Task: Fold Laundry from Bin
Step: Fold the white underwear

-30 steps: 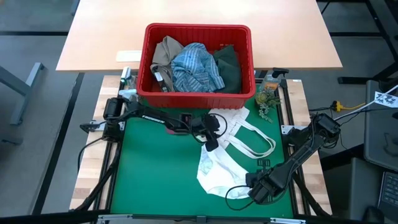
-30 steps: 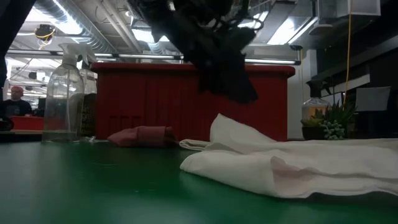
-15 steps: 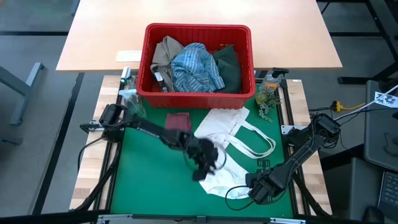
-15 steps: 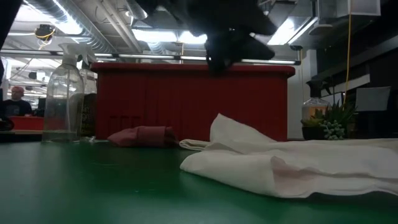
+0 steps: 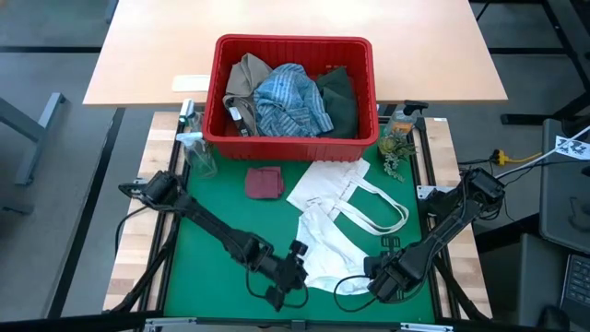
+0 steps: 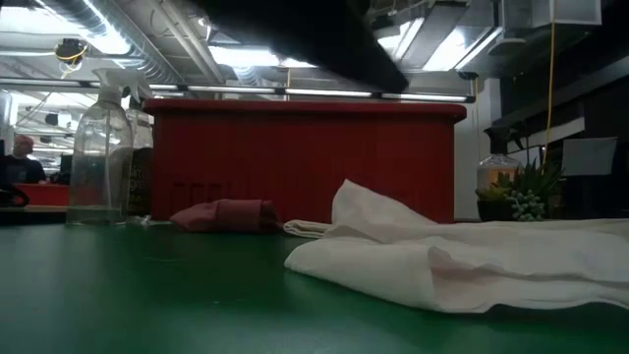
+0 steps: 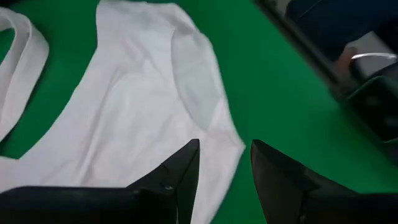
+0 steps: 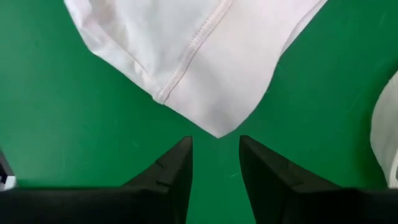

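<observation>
The red bin [image 5: 293, 129] stands at the far edge with a tan garment [image 5: 244, 78], a blue-white striped shirt [image 5: 290, 101] and a dark green garment [image 5: 341, 97] piled in it. A small maroon cloth [image 5: 265, 182] lies on the green mat in front of the bin. A small white cloth [image 5: 324, 251] lies crumpled near the front, partly on the white tote bag [image 5: 346, 189]. My left gripper [image 5: 297, 274] hovers open at the cloth's near left edge [image 7: 225, 146]. My right gripper [image 5: 378, 277] points down, open, just off a corner of the cloth [image 8: 214, 127].
A clear spray bottle [image 6: 98, 147] stands at the bin's left front corner, a small potted plant [image 5: 396, 148] at its right front corner. The tote's loop handles [image 5: 383, 214] lie spread to the right. The green mat [image 5: 212, 277] shows bare at the near left.
My left gripper has swung from just in front of the bin toward the table's near edge, passing over the tote and the white cloth, and has rolled about its own line. It stays open. The maroon cloth, covered by the arm before, now shows. The cloths have not moved.
</observation>
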Action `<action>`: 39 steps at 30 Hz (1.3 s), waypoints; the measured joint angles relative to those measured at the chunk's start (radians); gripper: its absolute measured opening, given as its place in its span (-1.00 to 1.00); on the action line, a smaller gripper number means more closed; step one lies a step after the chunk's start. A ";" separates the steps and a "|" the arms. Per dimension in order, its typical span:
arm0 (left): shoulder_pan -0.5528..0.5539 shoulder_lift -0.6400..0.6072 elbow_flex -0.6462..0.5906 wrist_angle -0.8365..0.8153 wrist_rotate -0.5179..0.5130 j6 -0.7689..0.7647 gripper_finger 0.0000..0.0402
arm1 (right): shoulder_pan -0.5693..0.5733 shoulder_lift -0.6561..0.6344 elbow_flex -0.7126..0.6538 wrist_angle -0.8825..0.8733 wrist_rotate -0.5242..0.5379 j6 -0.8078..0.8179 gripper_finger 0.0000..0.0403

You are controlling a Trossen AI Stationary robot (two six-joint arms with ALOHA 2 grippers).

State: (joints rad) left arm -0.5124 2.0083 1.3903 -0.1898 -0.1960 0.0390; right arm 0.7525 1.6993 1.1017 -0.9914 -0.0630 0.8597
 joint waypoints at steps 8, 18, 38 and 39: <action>-0.006 0.083 0.000 -0.032 -0.025 0.038 -0.32 | 0.000 0.000 0.000 0.016 0.002 0.000 -0.35; 0.027 0.127 0.001 -0.049 0.069 0.044 -0.36 | 0.000 0.000 0.000 0.025 0.002 0.000 -0.35; -0.022 0.123 0.179 -0.264 0.189 -0.168 -0.99 | 0.001 0.000 0.037 0.021 -0.079 -0.022 -0.35; -0.021 0.122 0.196 -0.277 0.188 -0.168 -0.99 | 0.001 0.000 0.041 0.021 -0.079 -0.032 -0.35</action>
State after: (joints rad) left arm -0.5337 2.1307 1.5867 -0.4669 -0.0078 -0.1295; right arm 0.7532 1.6993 1.1427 -0.9699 -0.1425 0.8280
